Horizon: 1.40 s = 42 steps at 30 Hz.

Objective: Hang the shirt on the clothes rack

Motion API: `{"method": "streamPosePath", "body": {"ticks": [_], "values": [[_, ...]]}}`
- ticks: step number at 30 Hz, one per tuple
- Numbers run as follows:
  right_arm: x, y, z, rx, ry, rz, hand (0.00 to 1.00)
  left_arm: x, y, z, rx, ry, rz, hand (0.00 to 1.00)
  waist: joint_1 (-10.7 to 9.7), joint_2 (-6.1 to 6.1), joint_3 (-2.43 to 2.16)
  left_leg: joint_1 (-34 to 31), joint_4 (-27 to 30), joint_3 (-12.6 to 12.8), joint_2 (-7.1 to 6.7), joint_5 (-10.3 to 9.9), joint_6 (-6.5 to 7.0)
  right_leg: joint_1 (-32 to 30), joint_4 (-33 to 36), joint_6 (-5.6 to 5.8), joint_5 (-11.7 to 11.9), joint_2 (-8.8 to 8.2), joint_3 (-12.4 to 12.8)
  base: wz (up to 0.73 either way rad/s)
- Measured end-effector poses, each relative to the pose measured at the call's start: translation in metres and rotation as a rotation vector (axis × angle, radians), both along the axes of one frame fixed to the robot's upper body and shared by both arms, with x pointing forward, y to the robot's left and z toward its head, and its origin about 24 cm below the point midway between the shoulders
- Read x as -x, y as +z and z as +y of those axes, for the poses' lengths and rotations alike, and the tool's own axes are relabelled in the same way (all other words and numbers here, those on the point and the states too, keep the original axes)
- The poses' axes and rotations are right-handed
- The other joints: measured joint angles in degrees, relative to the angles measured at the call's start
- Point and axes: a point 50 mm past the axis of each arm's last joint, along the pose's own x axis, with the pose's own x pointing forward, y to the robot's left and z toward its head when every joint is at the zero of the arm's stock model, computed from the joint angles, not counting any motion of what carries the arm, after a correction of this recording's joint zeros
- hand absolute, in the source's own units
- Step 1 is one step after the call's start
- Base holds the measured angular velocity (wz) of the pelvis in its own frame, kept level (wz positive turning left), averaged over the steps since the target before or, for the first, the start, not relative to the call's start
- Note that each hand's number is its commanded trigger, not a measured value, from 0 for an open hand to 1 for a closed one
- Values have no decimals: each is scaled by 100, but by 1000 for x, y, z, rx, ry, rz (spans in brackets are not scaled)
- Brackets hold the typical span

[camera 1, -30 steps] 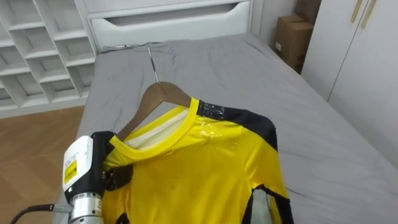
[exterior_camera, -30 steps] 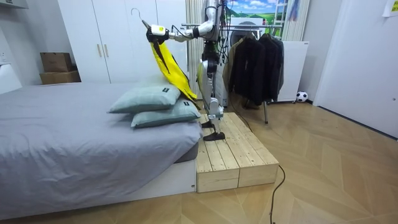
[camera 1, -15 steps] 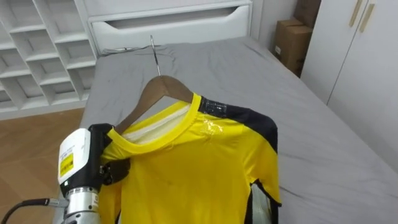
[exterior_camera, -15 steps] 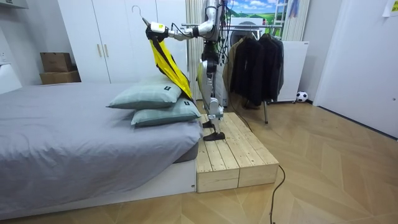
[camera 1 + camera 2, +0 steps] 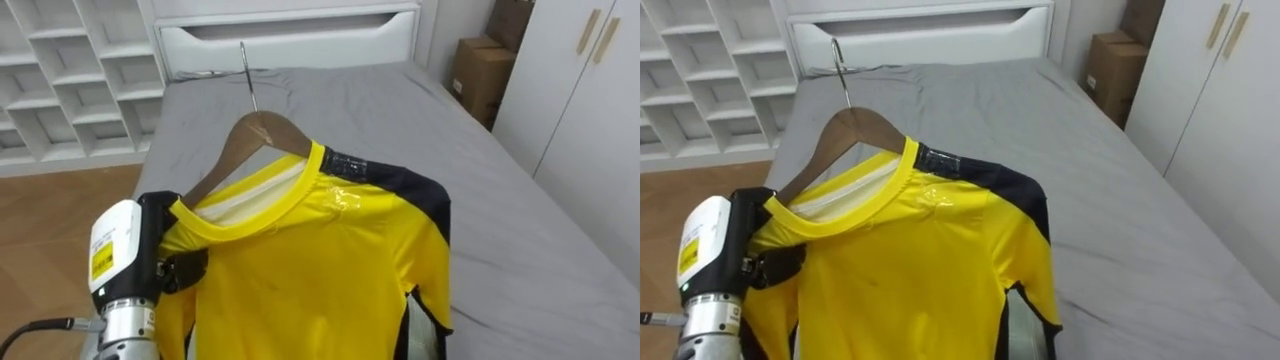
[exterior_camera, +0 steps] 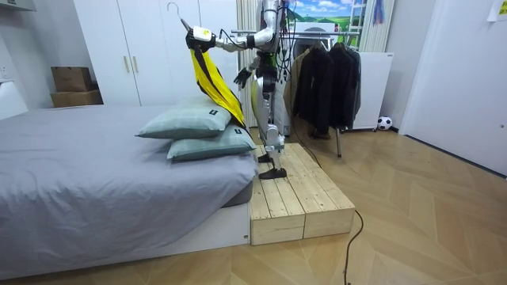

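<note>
Item: yellow shirt (image 5: 320, 270) with black shoulder panels, draped on a wooden hanger (image 5: 255, 140), metal hook (image 5: 246, 70) upward. Position: held in the air above the grey bed (image 5: 420, 110). Left robot hand (image 5: 160, 255): clamped on the shirt's shoulder at the hanger's end, dark fingers pinching the yellow cloth. Right robot hand (image 6: 242, 77): low, beside the torso. Robot stands on a wooden platform (image 6: 301, 198) at the bedside near two pillows (image 6: 190, 127); rack of dark garments (image 6: 325, 79) behind it.

Open air over bed (image 5: 510, 210) beyond shirt (image 5: 320, 270)
</note>
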Motion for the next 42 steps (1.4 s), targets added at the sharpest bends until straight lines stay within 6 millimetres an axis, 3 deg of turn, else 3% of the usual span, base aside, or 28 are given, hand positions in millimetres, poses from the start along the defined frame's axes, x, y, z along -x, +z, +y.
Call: {"method": "streamPosePath", "body": {"ticks": [7, 19, 29, 36, 42], "values": [[-62, 58, 5, 294, 277, -226, 0, 4, 7, 2, -22, -12, 3, 100, 89, -102, 7, 27, 3, -16, -6, 0, 0, 34, 7, 0, 0, -7, -7, 1], [-95, 123, 24, 475, 407, -525, 0, 5, 10, 12, -16, 28, -6, 100, 171, -78, 32, 39, -4, 33, 6, 0, 0, -7, 78, 2, -1, -5, 35, -1], [-105, 139, 44, 492, 495, -612, 0, 5, 10, 12, -14, 28, -7, 100, 194, -27, 63, 42, -8, 34, 11, 0, 0, -11, 83, 2, -1, 0, 36, 0], [-108, 141, 51, 511, 535, -614, 0, 5, 11, 12, -12, 26, -10, 100, 274, -18, 57, -74, 21, 37, 12, 0, 0, -127, 111, 1, 0, -1, 41, 0], [-120, 157, 69, 489, 598, -670, 0, 4, 11, 9, -13, -6, 12, 100, 321, -12, 56, -97, 54, 40, 14, 0, -1, -130, 98, 1, 0, -1, 41, 0]]}}
